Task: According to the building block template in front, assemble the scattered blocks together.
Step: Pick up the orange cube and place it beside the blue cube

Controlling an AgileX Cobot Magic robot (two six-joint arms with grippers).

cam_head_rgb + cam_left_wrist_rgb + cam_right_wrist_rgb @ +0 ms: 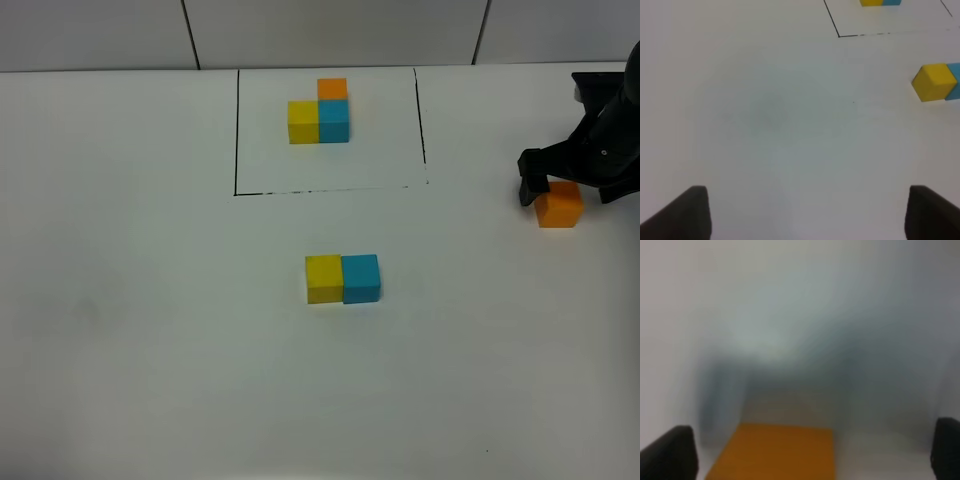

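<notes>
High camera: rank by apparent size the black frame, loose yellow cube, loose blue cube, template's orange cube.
1. black frame
2. loose yellow cube and loose blue cube, alike
3. template's orange cube, farther and partly hidden

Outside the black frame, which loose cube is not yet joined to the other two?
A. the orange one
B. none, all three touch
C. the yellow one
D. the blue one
A: the orange cube lies alone at the right side of the table, between the open jaws of the right gripper, while the yellow cube and the blue cube touch side by side in the middle.
</notes>
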